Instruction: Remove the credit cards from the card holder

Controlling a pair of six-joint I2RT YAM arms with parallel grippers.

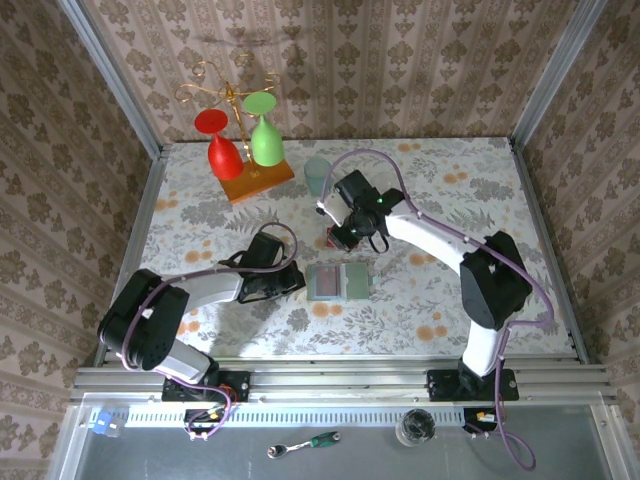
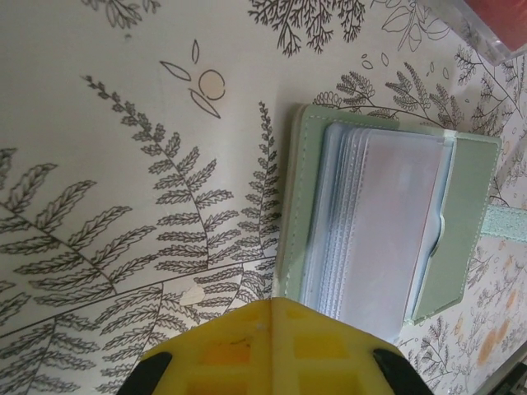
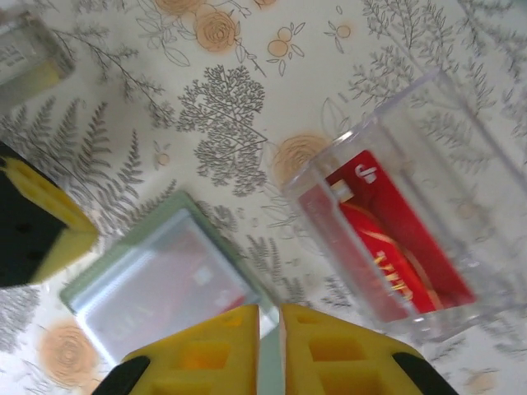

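The pale green card holder (image 1: 338, 282) lies open and flat mid-table, its clear sleeves (image 2: 387, 222) fanned. A reddish card shows under a sleeve (image 3: 169, 280). My left gripper (image 1: 293, 283) is shut, its yellow tips (image 2: 284, 304) pinching the holder's near edge. My right gripper (image 1: 343, 240) hovers just beyond the holder; its fingers (image 3: 270, 313) stand a narrow slit apart and hold nothing. A red credit card (image 3: 387, 239) lies inside a clear plastic box (image 3: 461, 164) beside the holder.
A teal cup (image 1: 317, 175) stands behind the right gripper. A wooden rack with a red and a green glass (image 1: 245, 150) stands at the back left. Metal rails and patterned walls close the table on three sides.
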